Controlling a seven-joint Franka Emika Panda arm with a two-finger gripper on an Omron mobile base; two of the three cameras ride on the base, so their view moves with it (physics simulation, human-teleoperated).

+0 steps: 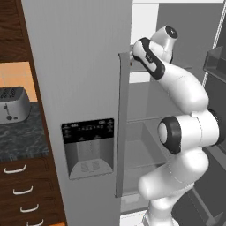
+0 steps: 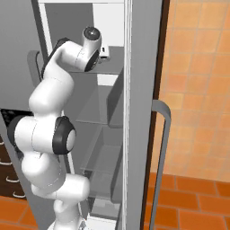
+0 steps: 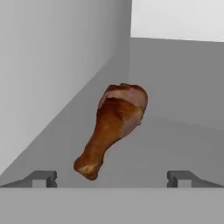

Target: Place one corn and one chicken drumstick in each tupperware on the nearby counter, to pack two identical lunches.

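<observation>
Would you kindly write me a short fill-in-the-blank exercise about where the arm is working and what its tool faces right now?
1. The arm reaches into the open ____.
2. In the hand view, a chicken drumstick lies ahead of the tool, whose fingers stand wide ____.
3. The drumstick's narrow bone end points ____ the tool.
4. On the counter left of the fridge stands a silver ____.

Missing words: fridge; apart; toward; toaster

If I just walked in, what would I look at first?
First the chicken drumstick, glossy orange-brown, lying on a grey fridge shelf just ahead of the open gripper. Then the big white arm reaching into the open fridge, with the silver toaster on the counter at left.
</observation>
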